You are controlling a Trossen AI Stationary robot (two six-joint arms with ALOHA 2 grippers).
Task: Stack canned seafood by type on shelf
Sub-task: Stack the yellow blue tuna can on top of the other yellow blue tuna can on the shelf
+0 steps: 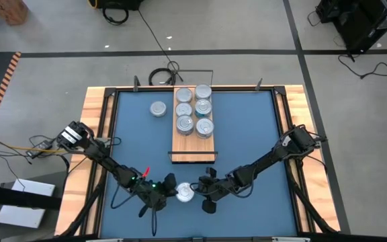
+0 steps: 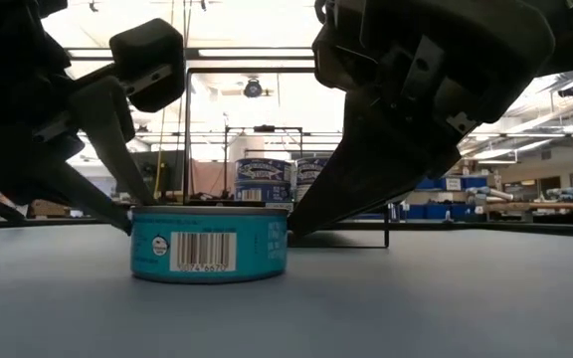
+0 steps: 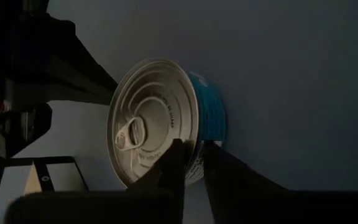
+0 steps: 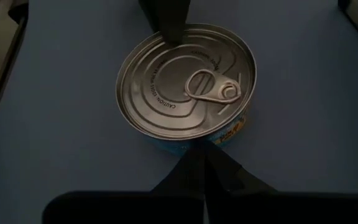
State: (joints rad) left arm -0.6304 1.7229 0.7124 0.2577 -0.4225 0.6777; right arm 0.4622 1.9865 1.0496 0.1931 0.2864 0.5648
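Observation:
A short round tin of canned seafood (image 1: 185,193) with teal sides and a silver pull-tab top stands upright on the blue table near its front edge, between my two grippers. My left gripper (image 1: 172,189) comes at it from the table's left and is shut on its rim. My right gripper (image 1: 200,190) is shut, with its tips at the tin's right side. The shelf (image 1: 193,144), a light-wood board, lies farther back at the middle and has several tins (image 1: 193,111) standing on it. One more tin (image 1: 158,108) stands on the table left of the shelf. My left gripper pinches the tin's rim (image 3: 194,163) on its left side: one finger (image 3: 171,163) lies on the lid just inside the rim, the other (image 3: 222,169) outside on the teal wall. The fingers slant down from the table's left. The tin stands flat on the table. My right gripper's shut fingertips (image 4: 204,163) rest against the tin's side wall (image 4: 199,142) just under the rim, on its right side. They slant down from the table's right. The tin stays upright on the table.
The table has raised wooden borders (image 1: 94,114) at left and right. A coiled black cable (image 1: 163,75) lies beyond the far edge. Bare blue surface lies between the tin and the shelf's near end (image 1: 193,160). In the low view the shelf's tins (image 2: 263,179) show behind.

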